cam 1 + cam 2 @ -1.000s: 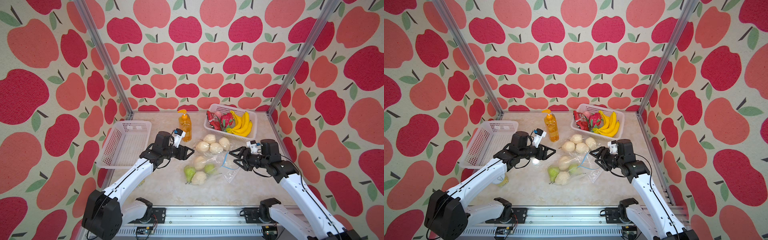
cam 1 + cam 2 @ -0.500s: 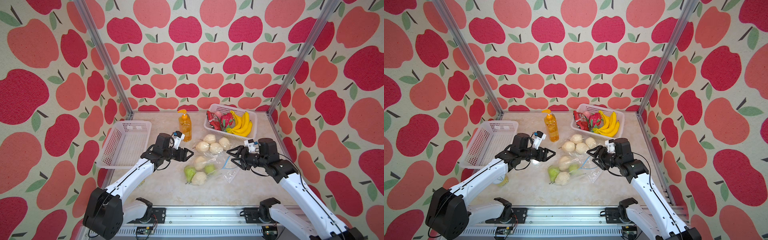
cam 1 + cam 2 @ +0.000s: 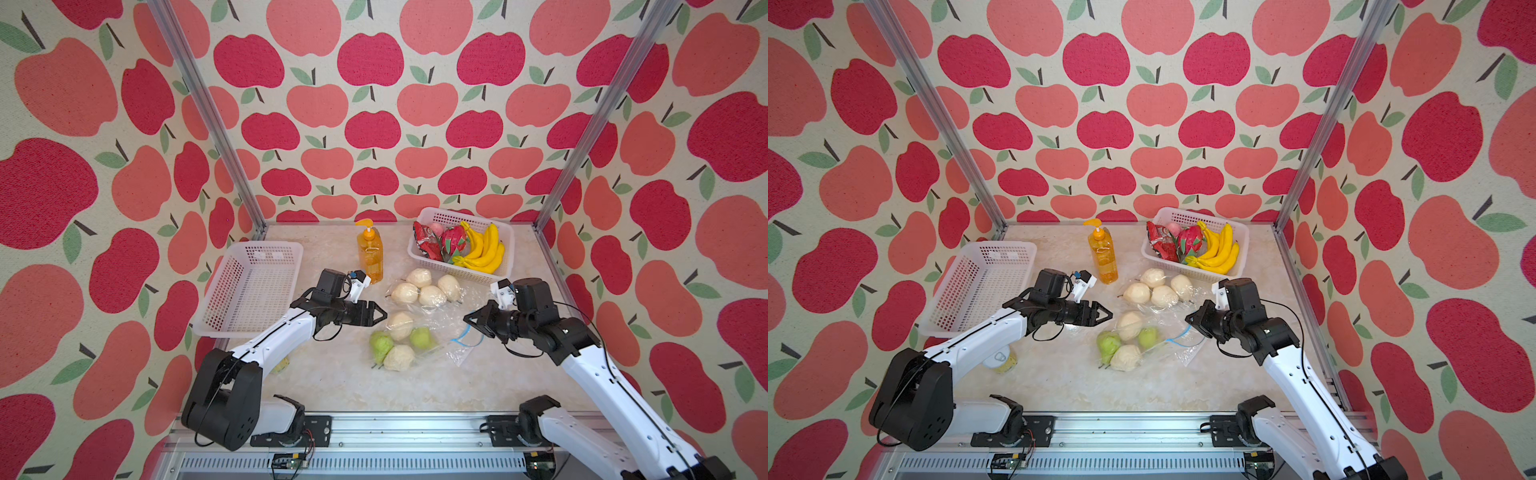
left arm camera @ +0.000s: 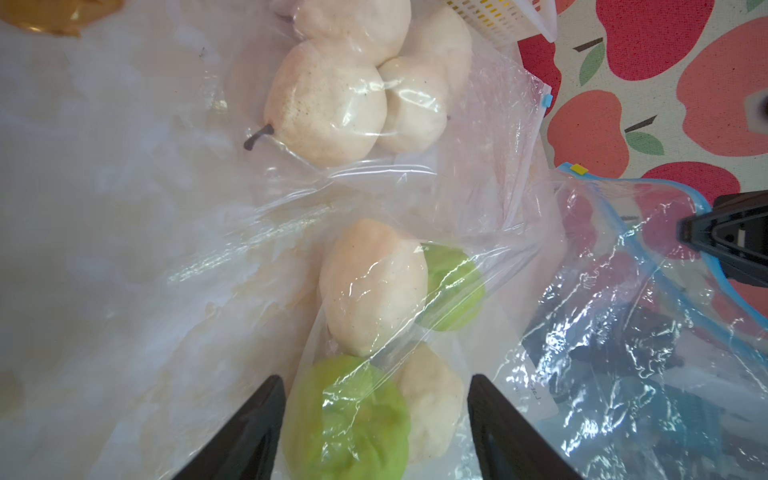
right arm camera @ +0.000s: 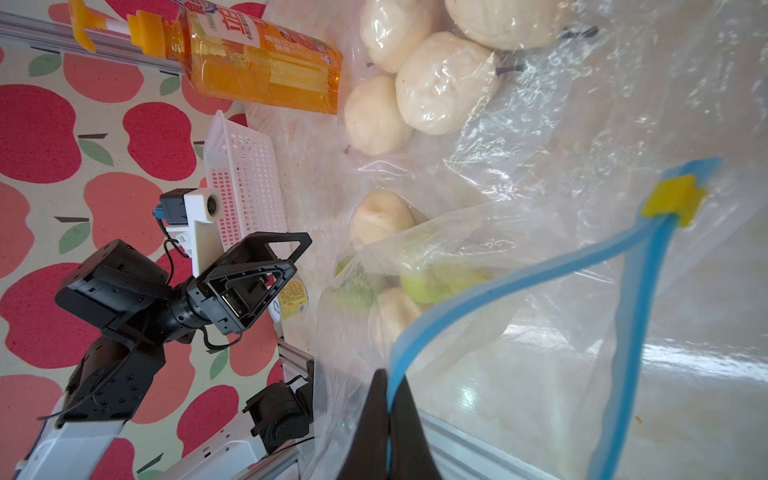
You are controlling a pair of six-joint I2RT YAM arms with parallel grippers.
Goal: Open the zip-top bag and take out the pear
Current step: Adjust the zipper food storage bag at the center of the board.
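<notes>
On the zip-top bag [image 5: 498, 249] — right fingers [image 5: 370, 428] now clamped.

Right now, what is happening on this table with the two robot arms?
The right gripper is shut on the blue zip edge of the nearer bag, whose mouth is already partly open. Green and pale pears lie inside it; none is out yet. The left gripper is open and hovers at the bag's other side, beside the pears, holding nothing. A second bag of pale pears lies behind, untouched.
</notes>
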